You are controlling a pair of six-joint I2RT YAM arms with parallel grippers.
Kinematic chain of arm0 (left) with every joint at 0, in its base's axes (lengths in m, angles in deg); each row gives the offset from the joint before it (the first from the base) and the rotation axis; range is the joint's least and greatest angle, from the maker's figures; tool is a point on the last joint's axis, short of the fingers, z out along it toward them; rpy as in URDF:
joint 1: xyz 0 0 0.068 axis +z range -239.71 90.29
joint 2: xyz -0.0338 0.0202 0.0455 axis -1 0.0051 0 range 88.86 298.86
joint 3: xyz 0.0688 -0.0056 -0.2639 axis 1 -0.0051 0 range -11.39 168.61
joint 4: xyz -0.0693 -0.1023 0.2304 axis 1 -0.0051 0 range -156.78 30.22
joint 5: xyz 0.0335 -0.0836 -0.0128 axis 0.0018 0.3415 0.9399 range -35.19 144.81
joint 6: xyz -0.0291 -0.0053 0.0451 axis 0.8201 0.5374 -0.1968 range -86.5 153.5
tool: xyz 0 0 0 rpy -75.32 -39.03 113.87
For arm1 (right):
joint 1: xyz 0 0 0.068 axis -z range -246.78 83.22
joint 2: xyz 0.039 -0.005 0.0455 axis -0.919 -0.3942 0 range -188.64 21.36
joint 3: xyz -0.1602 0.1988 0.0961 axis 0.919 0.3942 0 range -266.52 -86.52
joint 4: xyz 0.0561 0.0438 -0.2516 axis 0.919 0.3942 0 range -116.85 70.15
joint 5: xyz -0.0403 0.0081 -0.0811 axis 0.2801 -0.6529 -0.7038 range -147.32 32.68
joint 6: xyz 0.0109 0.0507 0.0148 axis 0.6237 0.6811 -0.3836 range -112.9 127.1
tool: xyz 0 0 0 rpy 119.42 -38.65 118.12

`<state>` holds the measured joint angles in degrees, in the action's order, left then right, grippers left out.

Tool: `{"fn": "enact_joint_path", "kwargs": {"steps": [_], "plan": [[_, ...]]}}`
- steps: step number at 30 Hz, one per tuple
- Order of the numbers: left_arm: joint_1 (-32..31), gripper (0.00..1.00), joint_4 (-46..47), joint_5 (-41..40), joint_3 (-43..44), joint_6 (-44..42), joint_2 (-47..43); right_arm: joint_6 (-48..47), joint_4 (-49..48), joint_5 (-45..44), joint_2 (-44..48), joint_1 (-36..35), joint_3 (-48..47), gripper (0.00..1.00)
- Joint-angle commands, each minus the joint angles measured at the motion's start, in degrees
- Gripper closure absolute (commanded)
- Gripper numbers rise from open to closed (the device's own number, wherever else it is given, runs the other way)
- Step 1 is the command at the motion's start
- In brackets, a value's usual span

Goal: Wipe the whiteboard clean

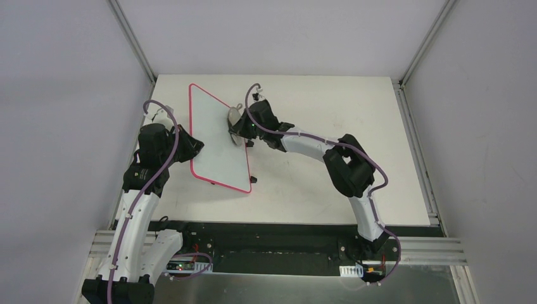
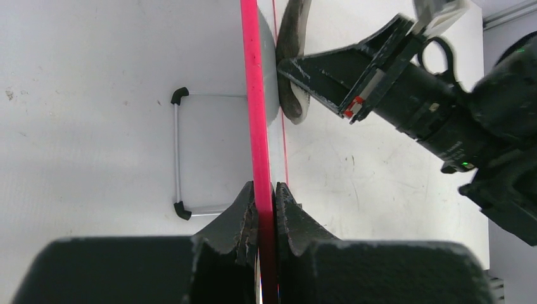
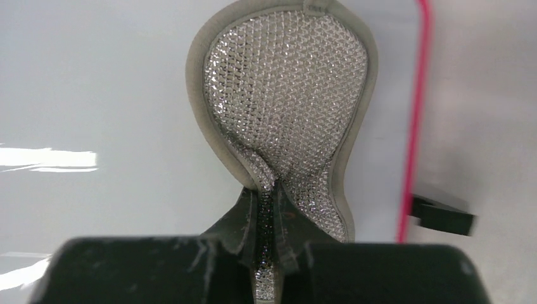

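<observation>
Pale surface (image 1: 329, 183): we see the left pincer (image 2: 265, 201) clamped on the red edge of the whiteboard (image 1: 215, 133). The right pincer (image 3: 266, 212), pinching a grey pad (image 3: 285, 95), presses the board's face, whose long axis runs across its reach.

No writing, label or number can be read anywhere, including on the whiteboard (image 1: 218, 136).

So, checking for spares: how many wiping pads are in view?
1. The pad is pinched in the right fingers, against the whiteboard. Another could hide behind the tilted board.
</observation>
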<state>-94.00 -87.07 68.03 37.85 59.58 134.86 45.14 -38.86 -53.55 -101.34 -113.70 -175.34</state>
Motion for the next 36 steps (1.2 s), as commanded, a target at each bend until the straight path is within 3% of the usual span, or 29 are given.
{"fn": "enact_joint_path", "kwargs": {"steps": [1,6,13,18,29,31,36], "plan": [[-2.2,1.0,-12.5,3.5,-4.8,-7.9,2.9,-2.4,-0.8,4.9,1.4,-8.2,-10.0,1.0],[-2.2,1.0,-12.5,3.5,-4.8,-8.0,3.0,-1.4,-2.6,5.2,0.0,-7.2,-10.5,1.0],[-2.3,1.0,-12.4,3.7,-5.0,-7.9,2.7,3.0,-7.7,4.4,-2.5,-1.4,2.1,1.0],[-2.2,1.0,-12.4,3.8,-4.9,-8.0,2.9,2.8,-7.4,4.3,-4.0,-0.4,4.9,1.0],[-2.2,1.0,-12.3,3.7,-4.8,-8.0,3.4,-0.9,-4.1,6.2,3.9,-6.7,-4.6,1.0],[-2.3,1.0,-12.3,3.7,-4.9,-8.0,3.3,-2.8,-3.5,5.5,5.8,-12.1,-6.3,1.0],[-2.3,1.0,-12.4,3.4,-4.9,-7.9,3.1,-2.9,-4.7,4.1,7.6,-12.6,-5.5,1.0]]}}
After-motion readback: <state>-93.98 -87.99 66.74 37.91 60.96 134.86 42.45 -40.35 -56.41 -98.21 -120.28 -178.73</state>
